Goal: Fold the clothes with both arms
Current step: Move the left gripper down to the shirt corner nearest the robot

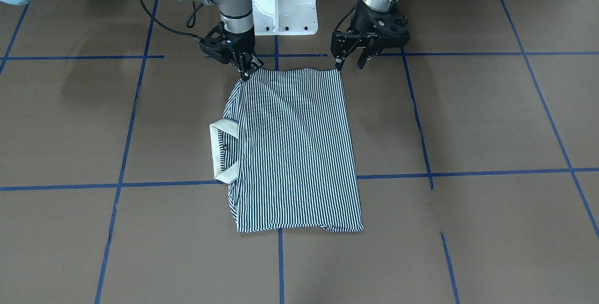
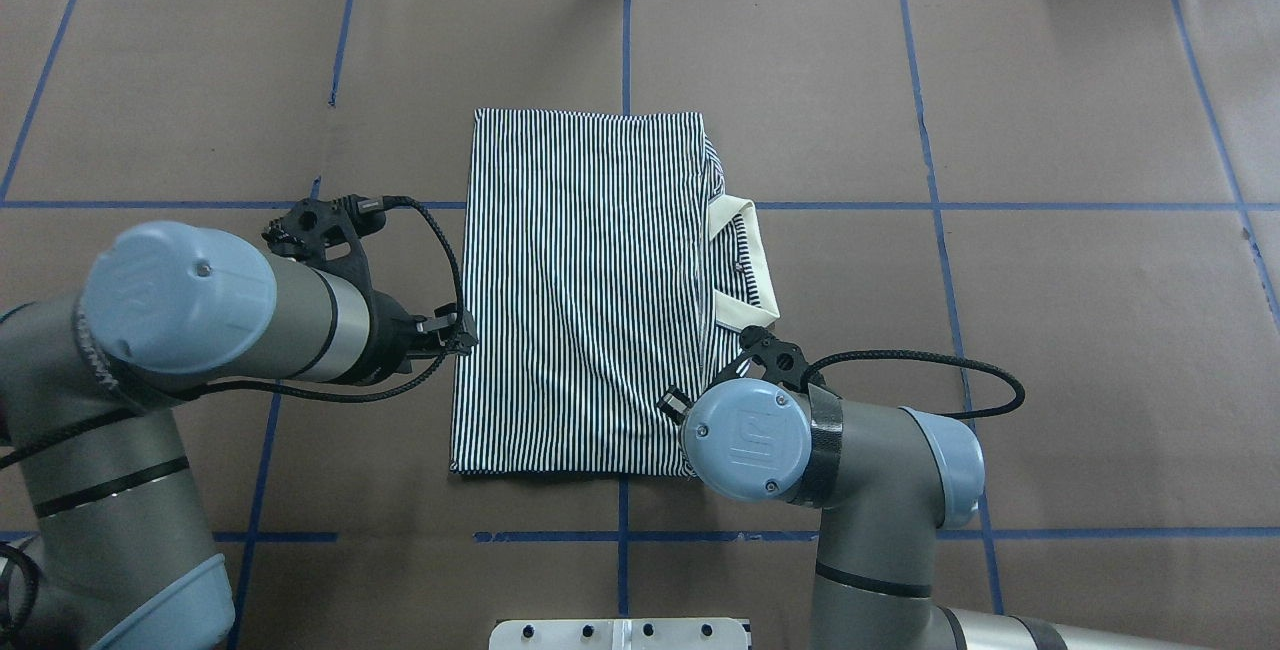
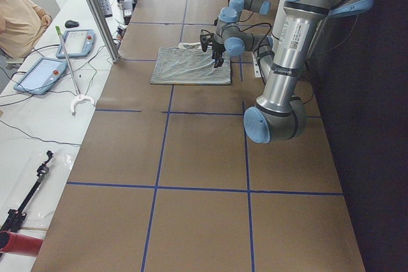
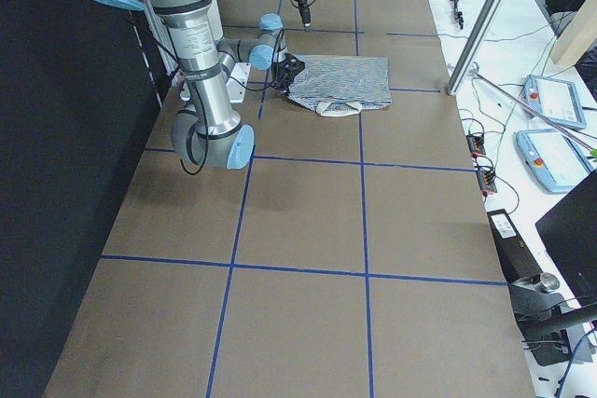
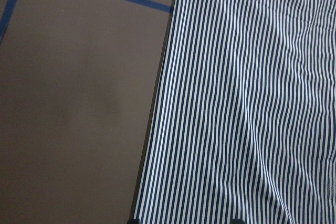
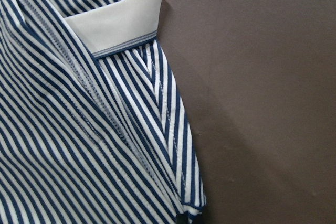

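The striped polo shirt (image 1: 295, 149) lies folded into a long rectangle on the brown table, with its cream collar (image 1: 222, 149) sticking out on my right side. My left gripper (image 1: 349, 64) is open, high above the shirt's near left edge (image 2: 458, 400). The left wrist view shows that edge (image 5: 157, 108) running down to the left fingertip. My right gripper (image 1: 244, 76) has its fingers together on the shirt's near right corner, which rises to a point there. In the overhead view my right wrist (image 2: 750, 440) hides that gripper. The right wrist view shows the collar (image 6: 115, 17) and a folded edge (image 6: 178, 145).
The white pedestal base (image 1: 283, 0) stands just behind the shirt, between the arms. Blue tape lines (image 1: 491, 172) grid the brown table. Tablets (image 3: 41, 74) and a metal post (image 3: 99, 14) stand beyond the table's far edge, and a person (image 3: 16, 20) sits there.
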